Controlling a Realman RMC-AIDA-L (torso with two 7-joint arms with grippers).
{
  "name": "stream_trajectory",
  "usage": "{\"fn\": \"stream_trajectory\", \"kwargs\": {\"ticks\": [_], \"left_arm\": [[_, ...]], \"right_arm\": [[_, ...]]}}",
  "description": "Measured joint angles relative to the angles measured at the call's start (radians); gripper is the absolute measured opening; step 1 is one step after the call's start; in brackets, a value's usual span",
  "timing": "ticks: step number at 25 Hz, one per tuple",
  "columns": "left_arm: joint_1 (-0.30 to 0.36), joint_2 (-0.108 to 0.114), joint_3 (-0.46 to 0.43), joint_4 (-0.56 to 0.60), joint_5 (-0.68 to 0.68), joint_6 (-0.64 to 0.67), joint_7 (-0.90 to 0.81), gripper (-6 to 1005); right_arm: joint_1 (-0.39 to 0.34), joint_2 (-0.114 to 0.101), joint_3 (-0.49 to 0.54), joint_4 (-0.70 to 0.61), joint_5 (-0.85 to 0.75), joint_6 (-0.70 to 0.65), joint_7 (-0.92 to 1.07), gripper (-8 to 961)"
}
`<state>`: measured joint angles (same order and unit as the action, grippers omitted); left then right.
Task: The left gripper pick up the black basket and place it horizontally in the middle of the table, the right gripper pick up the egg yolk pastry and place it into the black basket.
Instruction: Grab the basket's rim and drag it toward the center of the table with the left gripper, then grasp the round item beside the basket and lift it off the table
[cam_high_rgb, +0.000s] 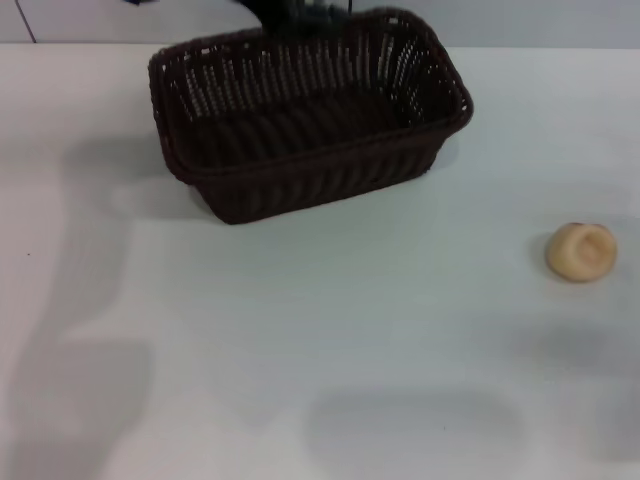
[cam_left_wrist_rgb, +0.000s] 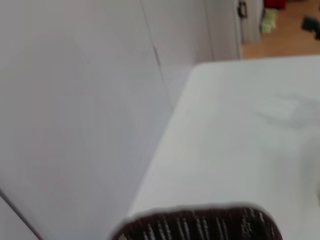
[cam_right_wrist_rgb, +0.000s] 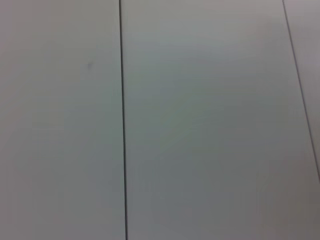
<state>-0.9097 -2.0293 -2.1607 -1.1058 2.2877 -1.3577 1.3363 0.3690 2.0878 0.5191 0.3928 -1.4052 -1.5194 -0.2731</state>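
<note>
Pale panelled wall (cam_right_wrist_rgb: 200, 125) with dark seams; wooden floor (cam_left_wrist_rgb: 280, 42) beyond.

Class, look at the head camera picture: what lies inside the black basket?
Nothing shows inside the black basket; its dark woven floor looks bare. The near wall hides the front strip. The egg yolk pastry lies outside, on the table.

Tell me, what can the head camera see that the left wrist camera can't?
Only the head view shows the egg yolk pastry, lying alone toward the table's right side, and the whole black basket with its inside bare. Only the left wrist view shows a bit of wooden floor beyond the table. Both share the white table and the basket, though the wrist view catches just its rim.
</note>
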Motion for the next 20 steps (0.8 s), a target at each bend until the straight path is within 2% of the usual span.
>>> {"fn": "stream_trajectory", "kwargs": {"ticks": [4,5,6,8,9,10,11,14,15,18,19,20], "left_arm": [[0.049,-0.015,-0.022,-0.084,-0.059,0.012,0.009,338],[0.098,-0.018,-0.028,-0.144,-0.123,0.029,0.013,351],[0.098,-0.018,-0.028,-0.144,-0.123,0.029,0.013,364],[0.172,-0.019,-0.036,-0.2,-0.212,0.065,0.015,376],[0.172,-0.019,-0.036,-0.2,-0.212,0.065,0.015,376],[0.229,-0.019,-0.046,-0.224,-0.288,0.091,0.016,375],[0.229,-0.019,-0.046,-0.224,-0.288,0.091,0.016,375],[0.308,-0.021,-0.06,-0.239,-0.412,0.127,0.022,373],[0.364,-0.026,-0.076,-0.239,-0.514,0.157,0.027,373],[0.436,-0.028,-0.101,-0.211,-0.676,0.185,0.047,371],[0.436,-0.028,-0.101,-0.211,-0.676,0.185,0.047,371],[0.475,-0.028,-0.117,-0.17,-0.79,0.2,0.072,370]], "right_arm": [[0.0,0.0,-0.006,0.0,0.0,0.0,0.0,820],[0.0,0.0,-0.006,0.0,0.0,0.0,0.0,820],[0.0,0.0,-0.006,0.0,0.0,0.0,0.0,820],[0.0,0.0,-0.006,0.004,0.0,0.0,0.0,820],[0.0,0.0,-0.006,0.004,0.0,0.0,0.0,820],[0.0,0.0,-0.006,0.008,0.0,0.0,-0.001,820],[0.0,0.0,-0.006,0.008,0.0,0.0,-0.001,820],[-0.004,0.0,-0.005,0.009,0.0,0.0,-0.002,820],[-0.005,0.0,-0.005,0.01,0.0,0.0,-0.003,820],[-0.007,0.0,-0.007,0.011,0.0,0.001,-0.003,820],[-0.007,0.0,-0.007,0.011,0.0,0.001,-0.003,820],[-0.007,0.0,-0.013,0.011,0.0,0.002,-0.003,819]]}}
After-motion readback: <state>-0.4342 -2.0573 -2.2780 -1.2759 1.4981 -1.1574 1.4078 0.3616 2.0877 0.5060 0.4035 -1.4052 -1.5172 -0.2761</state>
